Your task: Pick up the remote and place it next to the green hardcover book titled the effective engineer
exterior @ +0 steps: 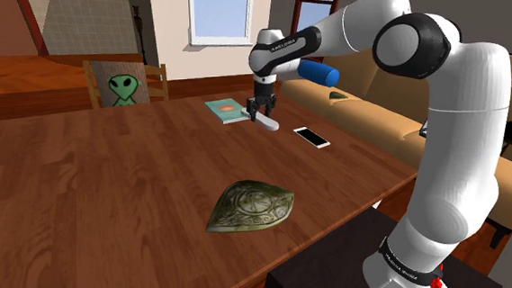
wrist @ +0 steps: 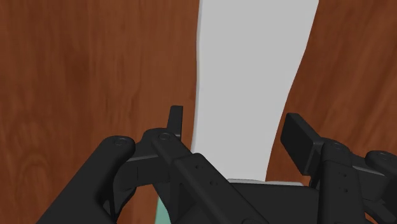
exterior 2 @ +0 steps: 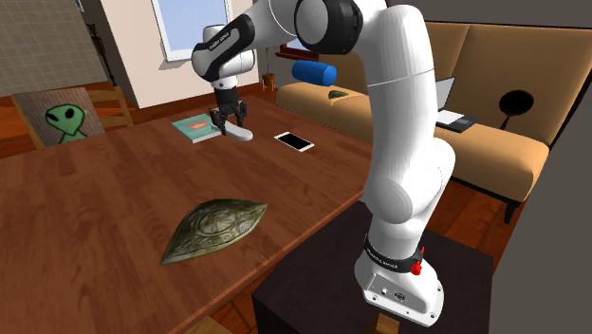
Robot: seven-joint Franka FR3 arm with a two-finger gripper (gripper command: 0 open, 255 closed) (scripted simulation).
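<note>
One long, flat, pale grey remote (exterior: 268, 123) lies on the brown wooden tabletop (exterior: 95, 192), just beside the green hardcover book (exterior: 224, 110), on the shoulder view's right of it. The remote seems to rest on the wood with one end close to the book and the other angled away from it toward the arm's stand.

The black two-fingered hand (exterior: 258, 110) points straight down over the end of the remote nearest the book. In the wrist view its two fingers (wrist: 175, 121) stand apart, one on each side of the remote's narrower part. A thin strip of wood shows between one finger and the remote's edge, so the hand looks spread rather than clamped. That fits a release: the remote appears to be where the task wants it, and the hand is low and open around the remote, which rests on the table unheld.

Further along the tabletop toward the stand lies a white smartphone with a dark screen (exterior: 311, 137), apart from the remote. Nearer the front edge sits a bronze, shell-shaped ornamental dish (exterior: 251, 207), well away from everything else.
</note>
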